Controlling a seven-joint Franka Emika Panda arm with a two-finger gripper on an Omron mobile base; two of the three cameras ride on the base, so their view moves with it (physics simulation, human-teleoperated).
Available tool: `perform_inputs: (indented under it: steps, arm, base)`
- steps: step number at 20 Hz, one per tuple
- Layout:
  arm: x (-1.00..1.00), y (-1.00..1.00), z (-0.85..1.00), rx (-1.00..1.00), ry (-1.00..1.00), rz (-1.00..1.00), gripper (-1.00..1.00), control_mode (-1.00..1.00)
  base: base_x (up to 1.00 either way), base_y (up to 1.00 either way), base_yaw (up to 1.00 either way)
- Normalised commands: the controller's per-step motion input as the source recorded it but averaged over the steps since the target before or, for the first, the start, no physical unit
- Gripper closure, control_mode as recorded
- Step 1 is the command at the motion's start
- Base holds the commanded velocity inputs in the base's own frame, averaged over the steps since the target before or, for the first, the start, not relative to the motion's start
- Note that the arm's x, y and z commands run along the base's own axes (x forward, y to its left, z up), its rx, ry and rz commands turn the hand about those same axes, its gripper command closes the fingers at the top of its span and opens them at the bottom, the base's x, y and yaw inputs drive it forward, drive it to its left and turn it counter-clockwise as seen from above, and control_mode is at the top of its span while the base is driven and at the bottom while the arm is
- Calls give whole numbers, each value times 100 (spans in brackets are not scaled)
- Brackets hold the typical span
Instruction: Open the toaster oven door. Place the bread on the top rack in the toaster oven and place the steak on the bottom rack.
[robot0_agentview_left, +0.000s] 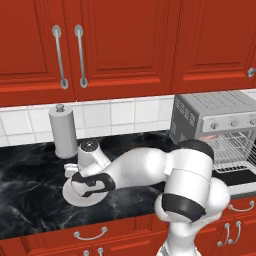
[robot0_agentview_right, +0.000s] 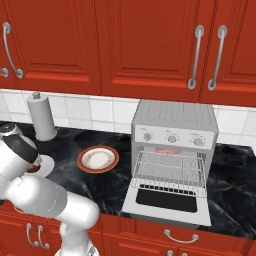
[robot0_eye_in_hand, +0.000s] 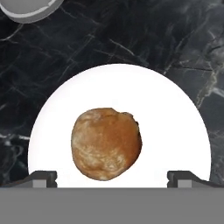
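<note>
1. Left base view: the white arm reaches left and low over the black marbled stone counter, its hand above a round white plate. A white paper-towel roll on a grey stand is upright at the tiled wall behind. The boxy silver-grey toaster oven stands at the right, its wire shelves exposed.

2. Right base view: the toaster oven sits on the counter with its drop-down door of dark glass in a silver-grey frame lying flat open toward the front. Inside, a flat pinkish piece of food lies on the upper wire-grid rack, and the lower wire-grid rack is bare. To the oven's left lies a round red-rimmed plate with a patterned white centre, empty. The paper-towel roll stands farther left.

3. Hand view: the small round lumpy brown bread roll lies near the middle of the white plate. The two-finger gripper stands wide, its dark fingertips on either side of the roll, not touching it.
</note>
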Motion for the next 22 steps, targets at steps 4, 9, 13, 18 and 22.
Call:
perform_inputs:
  steps: [4,9,13,18,22]
  arm:
    - [16,3,-19,0,6,0,-100,-100]
    - [16,6,-21,-1,6,0,-100,-100]
    - [17,16,-14,-1,0,0,-100,-100]
    - [13,21,-9,-1,0,0,-100,-100]
    - [6,18,-10,-3,0,0,-100,-100]
  base:
    - [0,0,0]
    - [0,0,0]
    - [0,0,0]
    - [0,0,0]
    - [0,0,0]
